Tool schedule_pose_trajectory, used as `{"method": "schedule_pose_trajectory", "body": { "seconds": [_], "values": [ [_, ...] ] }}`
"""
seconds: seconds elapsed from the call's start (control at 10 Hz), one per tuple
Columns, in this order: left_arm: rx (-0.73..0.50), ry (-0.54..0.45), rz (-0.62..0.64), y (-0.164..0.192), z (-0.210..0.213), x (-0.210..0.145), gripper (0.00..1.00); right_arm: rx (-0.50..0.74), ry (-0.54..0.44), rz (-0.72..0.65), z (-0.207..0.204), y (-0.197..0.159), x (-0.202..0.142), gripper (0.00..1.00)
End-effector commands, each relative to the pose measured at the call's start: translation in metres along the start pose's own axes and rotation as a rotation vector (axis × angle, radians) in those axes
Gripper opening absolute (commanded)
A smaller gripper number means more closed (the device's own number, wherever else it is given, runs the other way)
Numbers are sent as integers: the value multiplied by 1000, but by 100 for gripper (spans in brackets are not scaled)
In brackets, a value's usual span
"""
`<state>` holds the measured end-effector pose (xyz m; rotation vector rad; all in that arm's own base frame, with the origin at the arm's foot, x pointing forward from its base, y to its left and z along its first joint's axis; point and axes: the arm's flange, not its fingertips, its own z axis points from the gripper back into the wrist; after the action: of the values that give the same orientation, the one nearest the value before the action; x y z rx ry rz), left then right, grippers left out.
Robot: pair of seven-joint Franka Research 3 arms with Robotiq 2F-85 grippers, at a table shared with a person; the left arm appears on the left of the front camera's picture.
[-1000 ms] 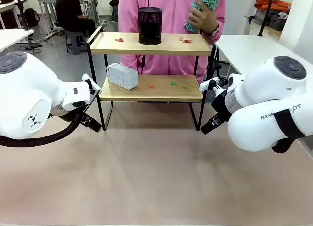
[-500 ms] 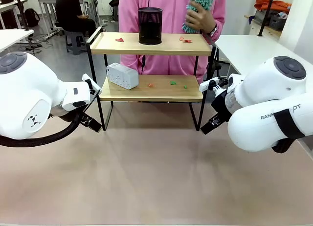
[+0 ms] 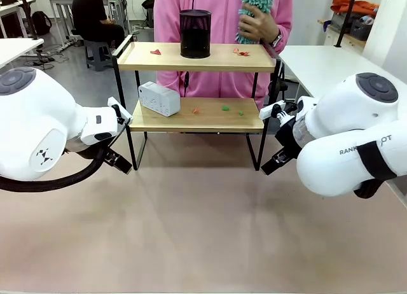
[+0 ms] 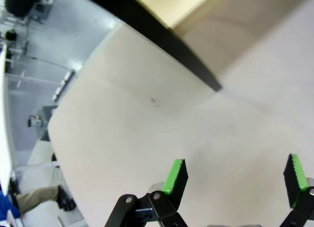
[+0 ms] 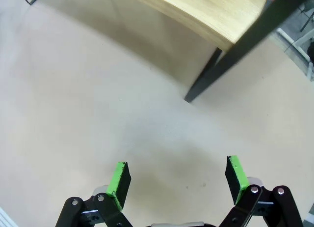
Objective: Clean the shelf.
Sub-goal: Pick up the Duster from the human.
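Observation:
The shelf point(image 3: 197, 57) stands at the table's far side, with two wooden boards in a black frame. Red scraps point(image 3: 240, 51) lie on its top board and green scraps point(image 3: 225, 107) on the lower one. A person in pink behind it holds a teal fluffy duster point(image 3: 256, 11) above the top board's right end. My left gripper point(image 3: 121, 161) hangs by the shelf's left leg and my right gripper point(image 3: 272, 163) by its right leg. The left gripper point(image 4: 235, 178) and the right gripper point(image 5: 177, 179) both stand open over bare table, with nothing between the pads. A shelf leg point(image 5: 216, 72) lies ahead.
A black mesh cup point(image 3: 195, 33) stands on the top board and a white power strip point(image 3: 159, 98) on the lower board's left. The beige table point(image 3: 203, 230) spreads bare in front. White tables stand to the left and right.
The person's hand has brought the duster a little down and to the left, nearer the top board. Both arms have stayed still.

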<state>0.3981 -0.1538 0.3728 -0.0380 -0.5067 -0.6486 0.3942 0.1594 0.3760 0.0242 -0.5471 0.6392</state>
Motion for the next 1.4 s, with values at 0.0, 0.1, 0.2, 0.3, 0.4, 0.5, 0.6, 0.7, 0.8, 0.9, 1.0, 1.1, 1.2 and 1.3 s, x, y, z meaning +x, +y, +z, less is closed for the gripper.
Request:
{"method": "schedule_pose_trajectory", "body": {
  "seconds": [0.0, 0.1, 0.2, 0.3, 0.4, 0.5, 0.6, 0.7, 0.8, 0.9, 1.0, 1.1, 1.2, 1.3],
  "values": [
    [-260, 25, -145, 8, 57, -29, 100, 112, -7, -111, 66, -40, -13, 100],
    [-408, -51, -132, 22, 92, -49, 100, 233, -19, -260, 110, -68, -28, 100],
    [-492, -127, -53, 41, 115, -62, 100, 383, -49, -408, 139, -87, -39, 100],
    [-513, -251, 89, 72, 143, -81, 100, 623, -104, -572, 172, -113, -59, 100],
    [-564, -446, 280, 122, 173, -113, 100, 718, -183, -774, 198, -147, -91, 100],
    [-545, -601, 497, 163, 196, -152, 100, 786, -311, -934, 214, -176, -130, 100],
    [-555, -737, 721, 200, 201, -194, 100, 891, -472, -1070, 224, -203, -174, 100],
    [-605, -876, 965, 229, 194, -236, 100, 931, -646, -1178, 229, -217, -217, 100],
    [-659, -1020, 1270, 250, 170, -268, 100, 792, -926, -1355, 221, -223, -254, 100],
    [-720, -953, 1359, 255, 146, -272, 100, 640, -826, -1431, 209, -218, -258, 100],
    [-599, -637, 724, 230, 210, -275, 100, 820, -425, -993, 247, -221, -244, 100],
    [-599, -637, 724, 230, 210, -275, 100, 820, -425, -993, 247, -221, -244, 100],
    [-599, -637, 724, 230, 210, -275, 100, 820, -425, -993, 247, -221, -244, 100],
    [-599, -637, 724, 230, 210, -275, 100, 820, -425, -993, 247, -221, -244, 100]
  ]
}}
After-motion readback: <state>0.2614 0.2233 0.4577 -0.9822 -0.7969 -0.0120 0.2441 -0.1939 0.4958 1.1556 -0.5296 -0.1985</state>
